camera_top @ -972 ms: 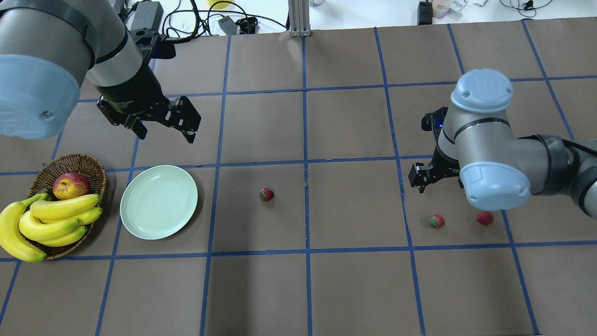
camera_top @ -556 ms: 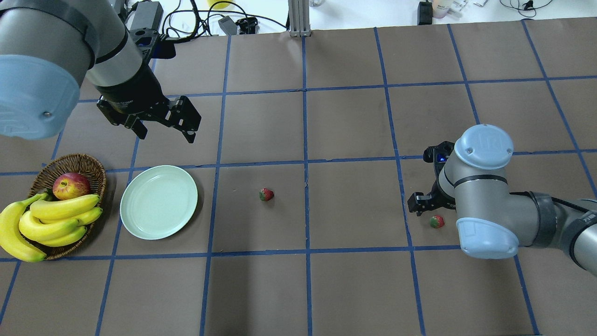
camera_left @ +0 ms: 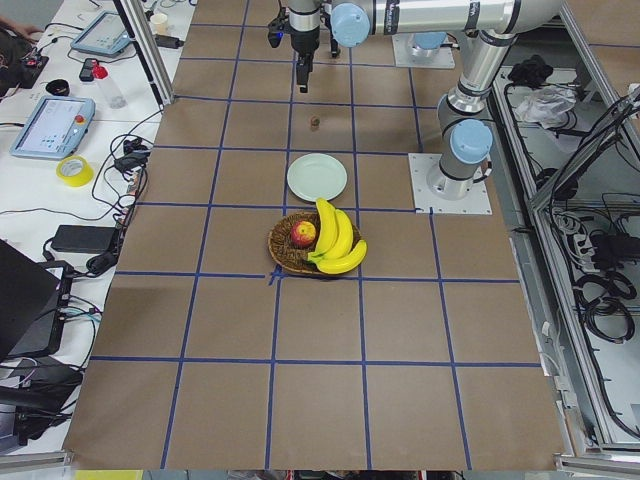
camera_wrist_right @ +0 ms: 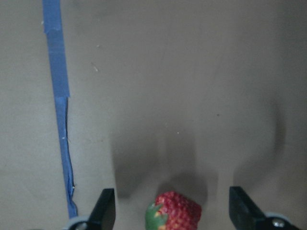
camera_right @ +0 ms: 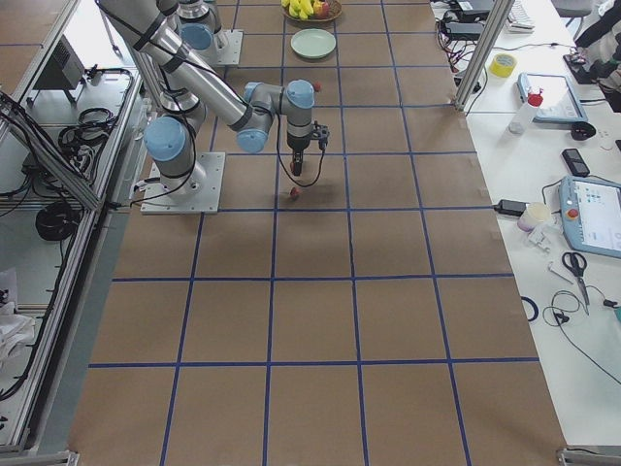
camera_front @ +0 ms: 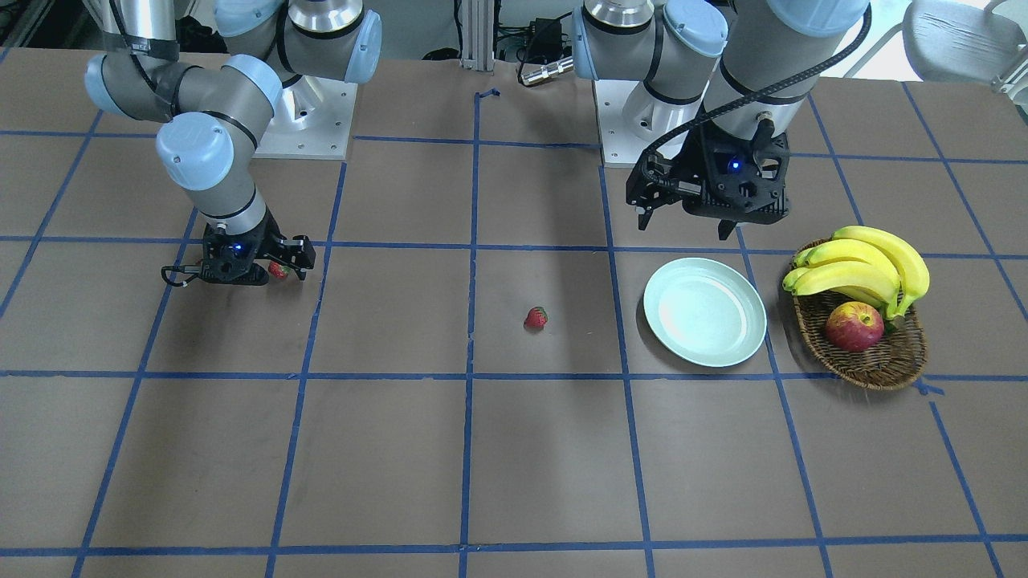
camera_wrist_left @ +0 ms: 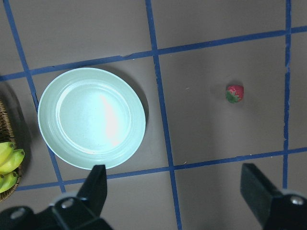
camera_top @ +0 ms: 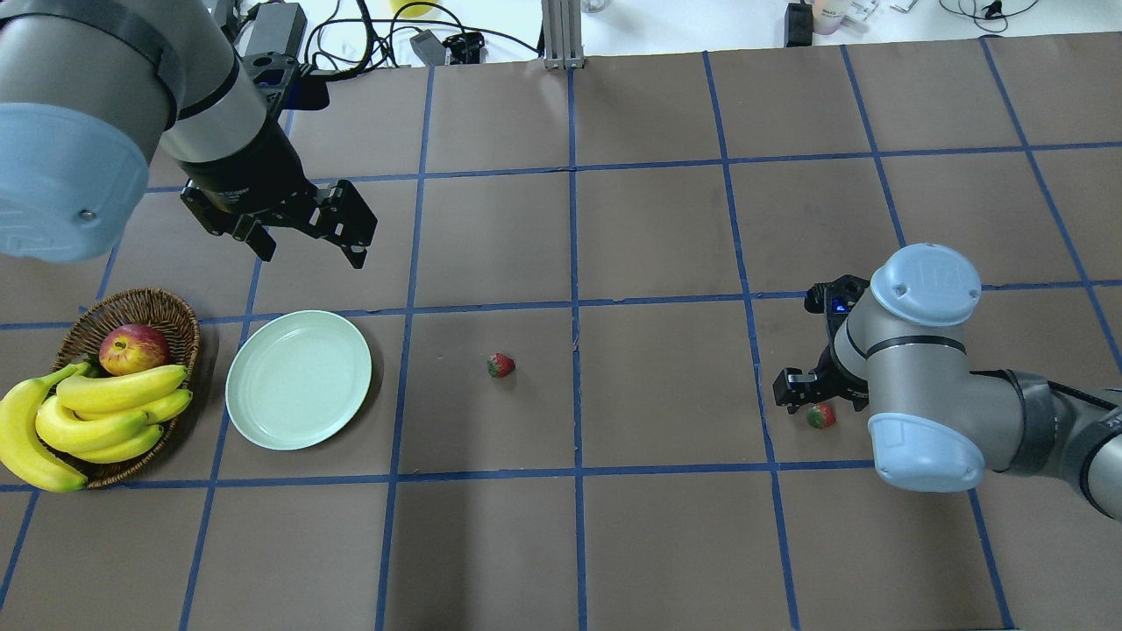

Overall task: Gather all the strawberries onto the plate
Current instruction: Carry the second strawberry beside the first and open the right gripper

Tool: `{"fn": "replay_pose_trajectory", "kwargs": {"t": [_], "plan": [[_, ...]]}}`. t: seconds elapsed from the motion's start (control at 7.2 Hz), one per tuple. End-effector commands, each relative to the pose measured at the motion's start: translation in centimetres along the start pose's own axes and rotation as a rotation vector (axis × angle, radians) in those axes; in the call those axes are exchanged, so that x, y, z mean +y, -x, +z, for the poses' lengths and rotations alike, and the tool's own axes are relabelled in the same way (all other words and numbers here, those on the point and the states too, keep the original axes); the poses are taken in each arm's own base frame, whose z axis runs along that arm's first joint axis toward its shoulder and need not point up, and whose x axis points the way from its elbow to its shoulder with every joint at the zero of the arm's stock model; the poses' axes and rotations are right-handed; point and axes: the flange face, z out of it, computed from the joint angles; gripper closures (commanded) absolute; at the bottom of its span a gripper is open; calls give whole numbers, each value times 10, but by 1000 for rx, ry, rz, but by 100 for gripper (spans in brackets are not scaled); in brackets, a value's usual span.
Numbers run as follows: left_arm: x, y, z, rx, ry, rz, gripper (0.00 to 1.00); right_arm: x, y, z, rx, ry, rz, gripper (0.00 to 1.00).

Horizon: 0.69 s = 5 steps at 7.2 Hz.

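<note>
The pale green plate (camera_top: 299,379) lies empty at the left, next to the basket. One strawberry (camera_top: 500,365) rests in the middle of the table. My right gripper (camera_wrist_right: 171,201) is open and low over the table, its fingers on either side of a second strawberry (camera_wrist_right: 175,216) without touching it. That berry (camera_top: 821,415) peeks out beside the right arm in the overhead view. A third strawberry (camera_right: 295,193) shows in the exterior right view, just beyond that gripper. My left gripper (camera_top: 302,232) hangs open and empty behind the plate.
A brown wicker basket (camera_top: 166,302) with bananas (camera_top: 96,412) and a red-yellow apple (camera_top: 133,348) stands at the far left, touching distance from the plate. Blue tape lines grid the brown table.
My right arm has swung toward the table's near edge and come down, so its open fingers now straddle a strawberry. The left arm has not moved.
</note>
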Motion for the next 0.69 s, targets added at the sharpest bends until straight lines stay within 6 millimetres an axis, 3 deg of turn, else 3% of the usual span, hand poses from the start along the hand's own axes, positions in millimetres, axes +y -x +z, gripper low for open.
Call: {"fn": "replay_pose_trajectory", "kwargs": {"t": [0.0,0.14,0.42,0.56], "plan": [[-1,4,1,-4,-14,-20,0,1,0,3,-1,9,1,40],[7,0,26,-5,40,-36,0,4,-1,5,23,24,1,51],[23,3,29,-65,41,-23,0,11,-5,9,62,150,-19,54],[23,9,31,-136,38,-27,0,1,-8,0,73,140,-14,59]]}}
